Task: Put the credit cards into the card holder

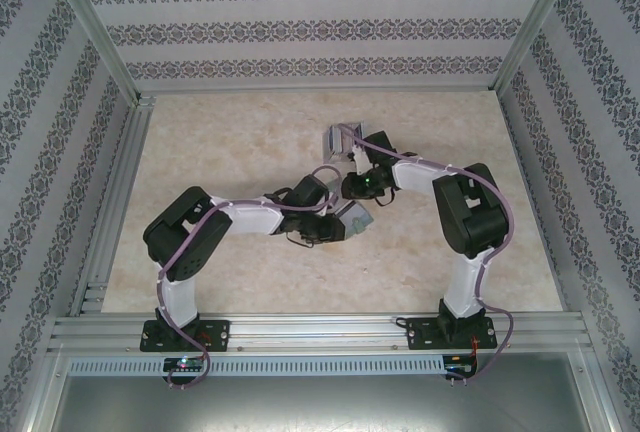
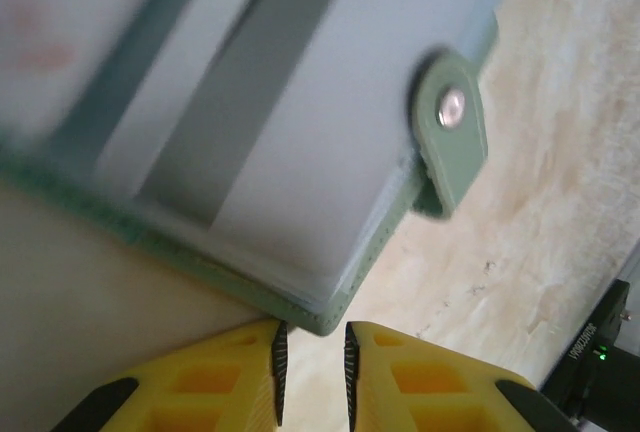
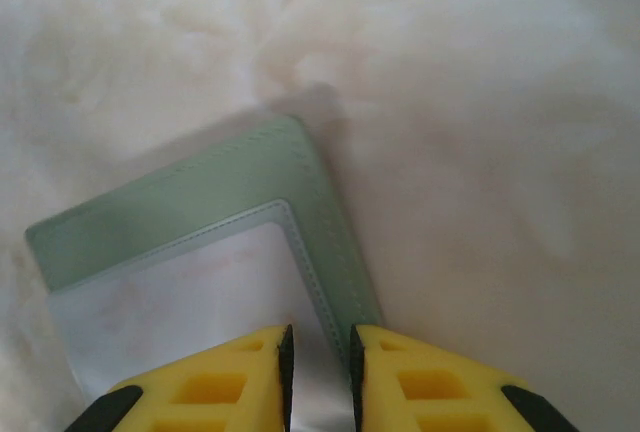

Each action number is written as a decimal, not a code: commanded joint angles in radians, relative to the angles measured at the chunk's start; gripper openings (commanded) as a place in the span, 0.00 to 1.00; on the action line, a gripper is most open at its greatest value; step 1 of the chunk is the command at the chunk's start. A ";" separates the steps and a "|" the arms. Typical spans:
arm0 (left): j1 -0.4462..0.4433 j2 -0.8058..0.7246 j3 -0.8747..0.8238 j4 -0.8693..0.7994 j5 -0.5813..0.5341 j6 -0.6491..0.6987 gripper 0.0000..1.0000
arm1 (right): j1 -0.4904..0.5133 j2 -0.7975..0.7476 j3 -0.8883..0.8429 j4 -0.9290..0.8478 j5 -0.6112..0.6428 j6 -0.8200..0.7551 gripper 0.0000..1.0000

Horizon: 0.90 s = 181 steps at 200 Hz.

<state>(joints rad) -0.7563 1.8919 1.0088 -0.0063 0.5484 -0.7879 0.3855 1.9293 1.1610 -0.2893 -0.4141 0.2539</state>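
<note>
The grey-green card holder (image 3: 200, 202) lies open, and its clear window pocket (image 3: 190, 302) shows a white face with faint pink marks. I cannot tell whether that face is the credit cards. My right gripper (image 3: 320, 332) points down at this panel with its jaws a narrow gap apart, and the shaded window shows in the gap. In the left wrist view the card holder's slotted panel (image 2: 300, 152) with its snap strap (image 2: 452, 122) hangs close. Its corner sits just at my left gripper (image 2: 313, 328), whose jaws are slightly apart over bare table. From above, grey panels (image 1: 335, 138) (image 1: 355, 217) show beside each gripper.
The pale marble table (image 1: 230, 142) is ringed by aluminium rails (image 1: 110, 202) and patterned walls. The two wrists are close together at mid-table. A black part of the right arm with a green light (image 2: 598, 352) sits just right of my left fingers.
</note>
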 commanded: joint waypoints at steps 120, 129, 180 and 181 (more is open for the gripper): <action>-0.052 -0.143 0.031 -0.069 -0.195 0.082 0.26 | 0.034 -0.106 0.144 -0.177 0.108 -0.071 0.36; -0.052 -0.161 0.027 -0.072 -0.219 0.092 0.27 | 0.024 -0.129 0.139 -0.165 0.119 -0.068 0.37; 0.021 -0.224 0.012 -0.082 -0.271 0.133 0.28 | -0.008 -0.254 0.100 -0.089 0.200 -0.034 0.39; 0.023 -0.225 0.012 -0.081 -0.270 0.134 0.28 | -0.009 -0.256 0.099 -0.086 0.203 -0.033 0.39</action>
<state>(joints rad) -0.7860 1.6924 1.0382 -0.0639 0.3157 -0.7021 0.3897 1.7329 1.2922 -0.4210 -0.2806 0.1909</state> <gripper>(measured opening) 0.273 0.382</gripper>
